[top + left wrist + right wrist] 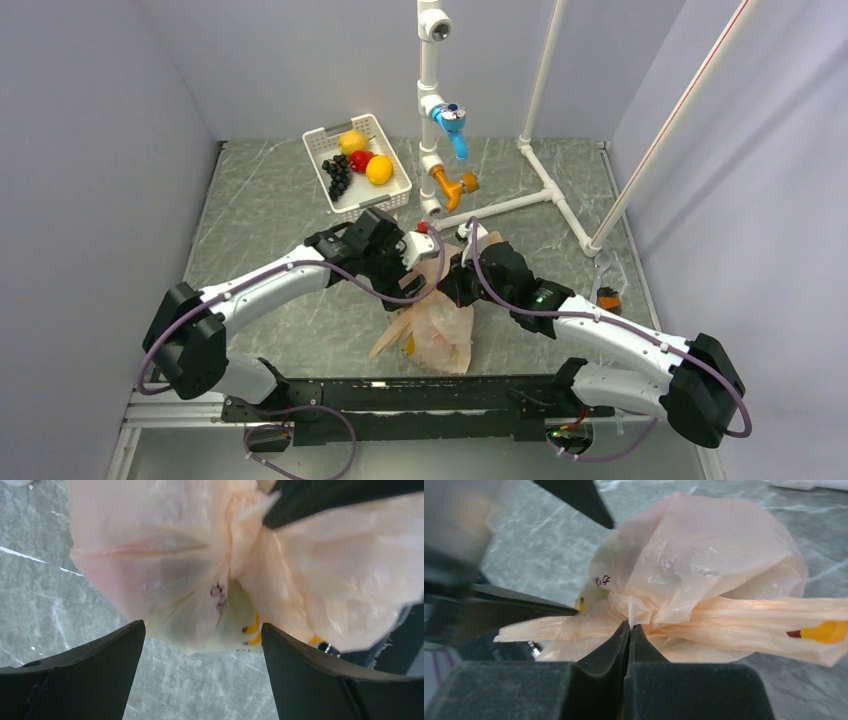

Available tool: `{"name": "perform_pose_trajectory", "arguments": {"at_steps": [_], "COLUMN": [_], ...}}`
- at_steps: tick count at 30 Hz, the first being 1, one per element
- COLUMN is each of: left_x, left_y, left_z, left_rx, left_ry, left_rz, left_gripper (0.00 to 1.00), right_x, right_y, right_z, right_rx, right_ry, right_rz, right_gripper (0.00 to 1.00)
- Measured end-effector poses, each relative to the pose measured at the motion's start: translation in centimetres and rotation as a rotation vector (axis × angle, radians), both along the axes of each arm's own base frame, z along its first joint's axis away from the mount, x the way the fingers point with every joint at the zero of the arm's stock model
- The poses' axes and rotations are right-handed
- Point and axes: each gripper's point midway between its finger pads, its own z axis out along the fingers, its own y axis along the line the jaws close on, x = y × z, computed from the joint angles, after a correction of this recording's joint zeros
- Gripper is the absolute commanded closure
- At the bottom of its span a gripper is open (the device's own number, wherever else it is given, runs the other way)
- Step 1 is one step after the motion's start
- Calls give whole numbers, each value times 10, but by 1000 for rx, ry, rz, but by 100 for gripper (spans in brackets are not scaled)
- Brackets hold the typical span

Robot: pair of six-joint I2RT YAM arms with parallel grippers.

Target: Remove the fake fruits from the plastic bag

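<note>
The peach-orange plastic bag [440, 335] hangs bunched just over the table between both arms. My right gripper [455, 275] is shut on a gathered fold of the bag [704, 555], and a thin strip of film sticks up between the closed jaws [630, 626]. My left gripper [418, 250] stands open right beside the bag [325, 580], its fingers [100, 665] wide apart with nothing between them. A pale green shape [200, 625] shows dimly through the film; what it is I cannot tell. A red apple [361, 160] lies in the basket.
A white basket [392, 196] at the back holds a yellow lemon [352, 141], an orange fruit [379, 169] and a black grape bunch [338, 175]. A white pipe frame [500, 208] with a blue valve [452, 122] and an orange valve [455, 186] stands behind the grippers.
</note>
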Motion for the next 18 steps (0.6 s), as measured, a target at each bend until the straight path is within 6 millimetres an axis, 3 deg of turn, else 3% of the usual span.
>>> {"name": "perform_pose_trajectory", "arguments": {"at_steps": [4, 10, 12, 14, 15, 18], "left_x": [-1, 9, 11, 12, 13, 16], "left_y": [-6, -3, -2, -3, -4, -5], "left_z": [-14, -15, -14, -13, -12, -9], "left_rx": [78, 111, 110, 107, 107, 106], "left_ry": [-52, -127, -136, -144, -150, -175], "left_rz": [0, 43, 50, 51, 47, 57], "left_gripper": [15, 44, 60, 96, 100, 100], "right_x": [-14, -25, -26, -26, -25, -23], "right_y": [13, 22, 23, 23, 23, 23], "right_z": [6, 11, 12, 13, 14, 17], "right_rx": [54, 92, 98, 100, 102, 107], "right_ry": [24, 32, 30, 29, 26, 13], "right_rz": [102, 177, 186, 188, 187, 176], "right_gripper": [100, 100, 99, 98, 98, 94]}}
